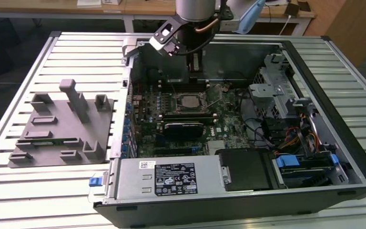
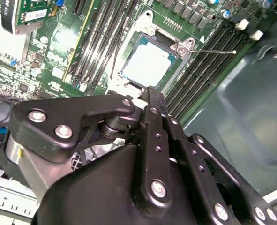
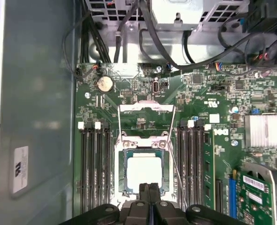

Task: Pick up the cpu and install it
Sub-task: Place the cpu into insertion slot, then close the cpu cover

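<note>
The cpu [image 1: 188, 101] [image 2: 147, 63] [image 3: 144, 171], a small square chip with a silver-white top, lies flat in the black-framed socket [image 3: 121, 173] on the green motherboard inside the open computer case. The socket's metal load plate [image 3: 146, 117] is swung open, and its thin lever [image 2: 213, 51] sticks out sideways. My gripper [image 1: 196, 62] [image 2: 152, 99] [image 3: 150, 190] hangs above the chip's edge, apart from it. Its two black fingers are pressed together with nothing between them.
Memory slots [image 3: 95, 168] flank the socket on both sides. A grey holder [image 1: 55, 124] with upright posts lies on the slatted table at the exterior view's left. The case holds a power supply [image 1: 170, 179], cables [image 1: 285, 133] and a drive cage [image 1: 278, 81].
</note>
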Controlling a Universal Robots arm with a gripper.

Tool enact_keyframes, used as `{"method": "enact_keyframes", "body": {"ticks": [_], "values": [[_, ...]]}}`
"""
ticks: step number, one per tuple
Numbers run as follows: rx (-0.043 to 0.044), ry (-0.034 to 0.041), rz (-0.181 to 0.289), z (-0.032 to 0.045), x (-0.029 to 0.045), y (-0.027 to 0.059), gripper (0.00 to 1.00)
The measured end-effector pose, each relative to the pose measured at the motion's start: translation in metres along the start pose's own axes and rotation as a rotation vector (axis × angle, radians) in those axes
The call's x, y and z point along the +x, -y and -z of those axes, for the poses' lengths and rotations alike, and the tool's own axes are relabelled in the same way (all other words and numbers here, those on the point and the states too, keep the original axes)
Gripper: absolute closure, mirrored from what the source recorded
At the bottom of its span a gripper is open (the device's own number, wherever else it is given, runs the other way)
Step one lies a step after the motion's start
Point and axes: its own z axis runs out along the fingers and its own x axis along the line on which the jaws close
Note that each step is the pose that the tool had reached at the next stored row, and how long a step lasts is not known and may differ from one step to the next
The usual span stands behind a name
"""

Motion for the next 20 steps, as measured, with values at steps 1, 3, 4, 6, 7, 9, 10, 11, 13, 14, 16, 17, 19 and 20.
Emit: {"method": "enact_keyframes", "body": {"ticks": [1,3,4,6,7,9,10,11,13,14,16,17,19,20], "values": [[-0.0001,-0.0001,0.000,0.0003,0.0000,0.0000,0.89],[-0.0001,-0.0001,0.000,0.0009,0.0000,-0.0001,0.89],[-0.0001,-0.0001,0.000,0.0015,0.0000,-0.0001,0.89],[-0.0001,-0.0001,0.000,0.0016,0.0000,-0.0001,0.89],[-0.0001,-0.0001,0.000,0.0017,0.0000,-0.0001,0.89],[-0.0001,-0.0001,0.000,0.0018,0.0000,-0.0001,0.89],[-0.0001,-0.0001,0.000,0.0018,0.0000,-0.0001,0.89],[-0.0001,-0.0001,0.000,0.0018,0.0000,-0.0001,0.89],[-0.0001,-0.0002,0.000,0.0018,0.0000,-0.0001,0.89],[-0.0001,-0.0001,0.000,0.0018,0.0000,-0.0001,0.89],[0.0002,0.0001,0.000,0.0019,0.0000,-0.0014,0.89],[0.0001,0.0001,0.000,0.0017,0.0000,-0.0029,0.89],[-0.0001,-0.0001,0.000,0.0015,0.0001,-0.0065,0.89],[0.0000,-0.0001,0.000,0.0013,0.0001,-0.0087,0.89]]}}
